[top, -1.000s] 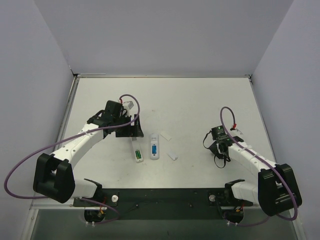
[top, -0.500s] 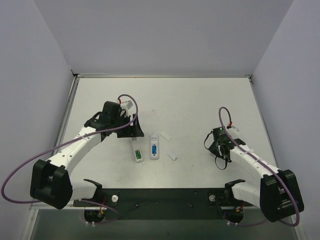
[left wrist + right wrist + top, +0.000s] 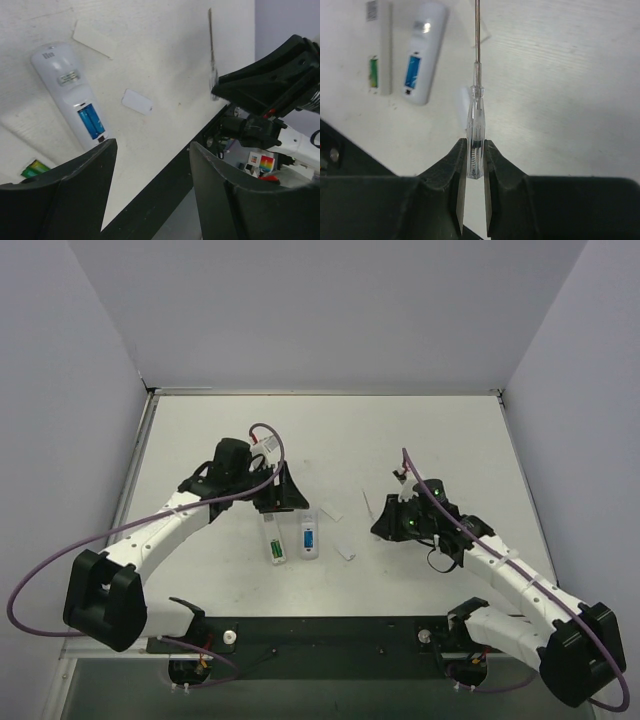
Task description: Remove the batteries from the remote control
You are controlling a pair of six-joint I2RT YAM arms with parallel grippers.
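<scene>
White table (image 3: pixel 420 430): matte top carrying both arms, two remotes and two loose covers.
Left arm (image 3: pixel 165 525): reaches in from the near left corner, a purple cable looping off it.
Right arm (image 3: pixel 510 575): stretches from the near right corner toward the middle.
Left gripper (image 3: pixel 151 150): fingers spread wide with nothing between them, hanging over the far ends of the two remotes.
Right gripper (image 3: pixel 474 145): fingers pinched tight on the clear handle of the screwdriver, to the right of the remotes and apart from them.
Wider remote (image 3: pixel 309 537): white, lying back-up, compartment uncovered, just right of the slim one.
Slim remote (image 3: pixel 273 538): white, back-up as well, compartment uncovered near its near end.
Screwdriver (image 3: pixel 475 125): clear handle with a thin metal shaft pointing away from the fingers; its tip runs out of the right wrist view, and whether it touches the table I cannot tell.
Larger cover (image 3: pixel 93 40): flat white plate just right of the wider remote's far end.
Smaller cover (image 3: pixel 137 101): flat white plate just right of the wider remote.
Blue batteries (image 3: pixel 92 121): seated side by side in the wider remote.
Green batteries (image 3: pixel 373 72): seated in the slim remote.
</scene>
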